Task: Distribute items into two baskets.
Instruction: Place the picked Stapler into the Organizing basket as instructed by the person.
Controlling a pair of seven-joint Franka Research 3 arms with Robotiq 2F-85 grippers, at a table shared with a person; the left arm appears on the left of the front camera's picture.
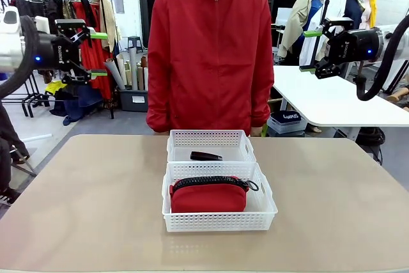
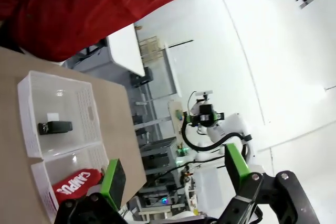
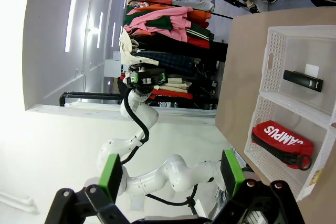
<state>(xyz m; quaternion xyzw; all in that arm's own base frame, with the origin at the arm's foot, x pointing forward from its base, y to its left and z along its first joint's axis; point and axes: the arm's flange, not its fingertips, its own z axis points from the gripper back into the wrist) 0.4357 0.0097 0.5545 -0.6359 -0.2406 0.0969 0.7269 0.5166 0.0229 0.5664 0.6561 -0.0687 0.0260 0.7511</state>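
Note:
Two white lattice baskets sit end to end at the table's middle. In the near basket (image 1: 220, 217) lies the red pouch (image 1: 208, 195) with its black zipper on top. The far basket (image 1: 211, 139) holds the black stapler (image 1: 206, 156). High at the left, my left gripper (image 1: 99, 54) stands open and holds nothing. My right gripper (image 1: 310, 50) is open too, raised at the right. From the left wrist I see its fingers (image 2: 114, 182) well away from the pouch (image 2: 76, 183) and stapler (image 2: 55, 127). The right wrist view has the pouch (image 3: 282, 141) and stapler (image 3: 303, 81) far below.
A person in a red jacket (image 1: 209, 49) stands at the table's far edge, right behind the baskets. A clothes rack (image 1: 77, 17) stands at the back left and a white table (image 1: 332, 97) at the back right. Bare tabletop (image 1: 83, 202) lies on both sides of the baskets.

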